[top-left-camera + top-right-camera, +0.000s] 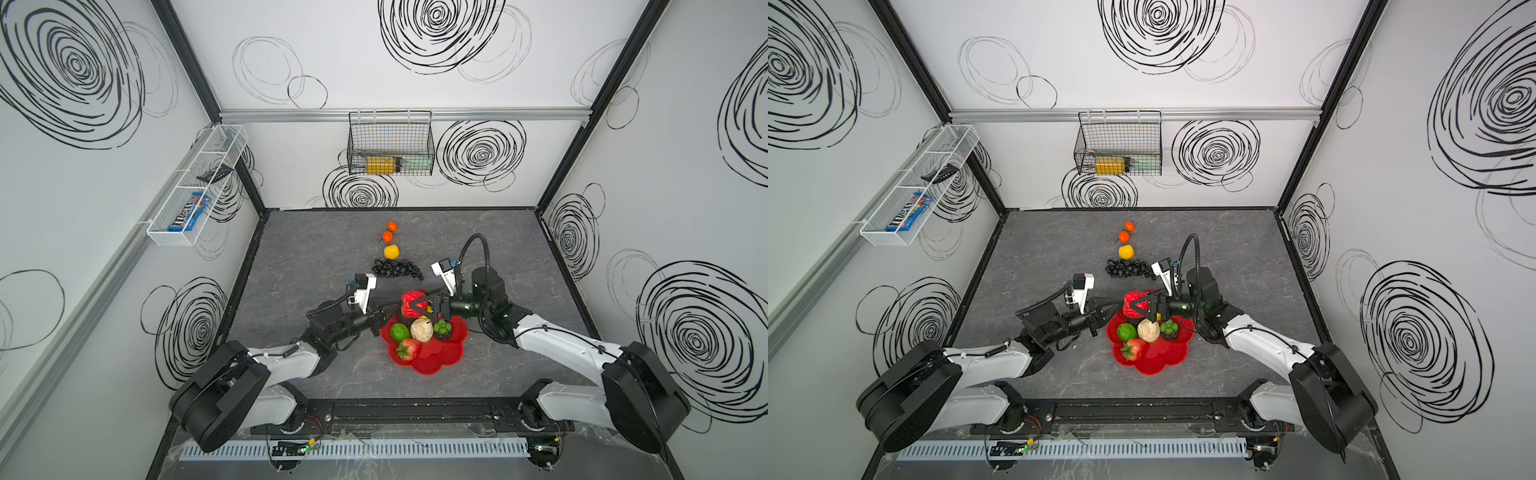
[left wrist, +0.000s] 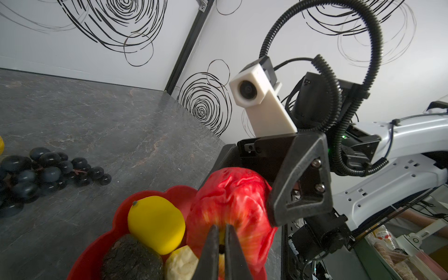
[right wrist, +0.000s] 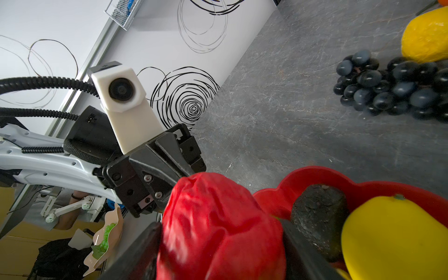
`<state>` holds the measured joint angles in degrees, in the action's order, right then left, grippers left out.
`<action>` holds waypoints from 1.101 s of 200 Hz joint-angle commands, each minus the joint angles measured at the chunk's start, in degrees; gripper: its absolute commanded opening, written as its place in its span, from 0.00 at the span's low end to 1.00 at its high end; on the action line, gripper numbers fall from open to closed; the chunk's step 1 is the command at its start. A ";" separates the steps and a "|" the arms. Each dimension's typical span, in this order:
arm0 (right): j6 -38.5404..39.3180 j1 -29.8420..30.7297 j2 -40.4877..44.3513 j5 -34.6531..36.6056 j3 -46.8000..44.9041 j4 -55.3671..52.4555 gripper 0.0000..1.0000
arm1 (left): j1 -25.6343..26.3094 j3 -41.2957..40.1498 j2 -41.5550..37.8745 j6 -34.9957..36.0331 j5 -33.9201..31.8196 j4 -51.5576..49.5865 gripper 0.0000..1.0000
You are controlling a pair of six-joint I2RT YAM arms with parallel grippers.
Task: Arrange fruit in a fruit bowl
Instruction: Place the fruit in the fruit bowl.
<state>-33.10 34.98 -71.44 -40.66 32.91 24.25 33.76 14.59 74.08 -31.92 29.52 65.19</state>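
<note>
The right hand [image 1: 415, 306] has its jaws spread wide around the red apple [image 1: 409, 300]. It grips the apple by the sides and holds it over the far edge of the fruit bowl [image 1: 440, 358], apparently lifted clear of the tabletop [image 1: 311, 257]. The left hand [image 1: 395, 306] is closed to a narrow point, with its tips at the apple's stem dimple. From the left wrist view I cannot tell whether it pinches the stem or only touches the skin there.

The step looks like setting the apple down in the bowl. The far petals are crowded: a lemon [image 2: 156, 224] and an avocado [image 2: 132, 261] sit just beside the apple. Closer to the robot lie the lime [image 1: 400, 331], the beige piece [image 1: 422, 329] and the strawberry [image 1: 408, 349]. The bare red floor is on the near side, so that is the sensible landing spot.

To do it well, the left hand should back straight off first, so that it does not tug the apple sideways. The right hand should carry the apple high enough to clear the fruit and lower it until it rests. Only then should the jaws part. The skin looks crumpled (a soft toy, by the look of it), so the grip needs no extra squeeze.

The grape bunch [image 1: 397, 269] waits on the tabletop beyond the bowl.
</note>
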 commanded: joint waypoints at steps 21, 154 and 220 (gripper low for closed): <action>1.14 0.27 2.97 1.98 0.39 -0.74 0.86 | 0.76 0.76 -0.24 0.93 -0.57 1.13 0.04; 1.53 -17.66 35.38 28.62 -7.28 -21.12 0.97 | 30.06 21.08 -7.73 23.95 -37.24 -53.06 0.01; 0.16 -19.92 35.14 24.49 -10.14 -19.27 0.97 | 39.09 30.08 4.09 29.02 -48.91 -63.82 0.00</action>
<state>-32.32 15.73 -36.27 -14.74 23.46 4.08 72.38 42.11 76.23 -5.96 -13.39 5.52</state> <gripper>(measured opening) 0.975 0.079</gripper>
